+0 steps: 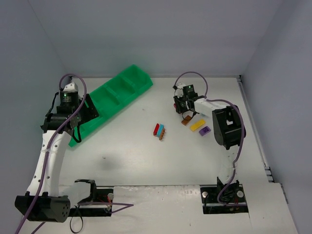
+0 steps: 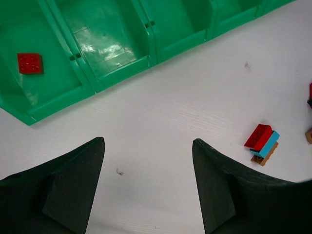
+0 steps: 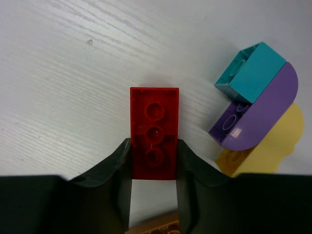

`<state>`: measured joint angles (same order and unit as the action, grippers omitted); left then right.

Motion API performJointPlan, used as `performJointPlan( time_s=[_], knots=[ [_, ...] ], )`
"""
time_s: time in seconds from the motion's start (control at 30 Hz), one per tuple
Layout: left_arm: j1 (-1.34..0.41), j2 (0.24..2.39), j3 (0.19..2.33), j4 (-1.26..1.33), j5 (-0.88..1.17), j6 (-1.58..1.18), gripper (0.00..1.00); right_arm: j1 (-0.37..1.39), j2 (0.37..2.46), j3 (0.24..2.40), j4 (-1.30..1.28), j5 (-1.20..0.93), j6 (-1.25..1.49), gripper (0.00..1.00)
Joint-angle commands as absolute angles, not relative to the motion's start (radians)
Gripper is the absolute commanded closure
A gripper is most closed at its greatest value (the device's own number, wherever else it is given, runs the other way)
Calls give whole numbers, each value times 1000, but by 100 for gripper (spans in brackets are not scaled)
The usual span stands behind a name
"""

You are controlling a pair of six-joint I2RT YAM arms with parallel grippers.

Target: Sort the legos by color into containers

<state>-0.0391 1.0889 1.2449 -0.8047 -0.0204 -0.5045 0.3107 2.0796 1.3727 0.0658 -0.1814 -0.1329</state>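
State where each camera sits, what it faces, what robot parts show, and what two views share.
Top external: above and behind the arms, looking down on the table; left arm and right arm show.
Left wrist: on the left arm, looking down at green tray and table; left jaws apart, empty.
Right wrist: on the right arm, close above the table; right jaws shut on a red brick.
Shared: top and left wrist both show the tray and red-teal-brown stack.

A lab test cell: white table [image 1: 146, 161] boxed by plain grey walls [image 1: 161, 34].
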Motion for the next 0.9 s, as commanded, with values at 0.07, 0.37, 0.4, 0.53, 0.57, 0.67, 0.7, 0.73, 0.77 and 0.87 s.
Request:
performJointPlan(
  time_s=[0.07,0.37,0.4,0.53,0.57,0.67,0.7,0.73,0.77,0.87],
  knots=[
    [-54,1083,1279,-784,74,-535,34,360,2036,1371,107,-140,-161,100],
    [-172,1095,1309,-540,294,-681,33,547,1714,1229,193,-216,-163,100],
    [-185,1103,1307,-494,302,-710,33,558,1663,1221,192,-231,-161,100],
    [-271,1130,1324,-407,302,-729,34,613,1540,1187,190,-270,-144,100],
    [-296,1135,1324,-390,305,-732,33,623,1496,1183,187,-282,-140,100],
    [-328,1158,1319,-298,322,-762,34,641,1421,1161,186,-334,-112,100],
    [-337,1163,1319,-285,325,-764,34,644,1405,1160,186,-337,-101,100],
    [-357,1176,1322,-267,330,-764,34,646,1379,1157,186,-342,-98,100],
    [-367,1184,1324,-259,333,-767,34,647,1368,1155,186,-350,-94,100],
    [-413,1209,1327,-206,337,-769,34,653,1339,1158,186,-370,-83,99]
  ],
)
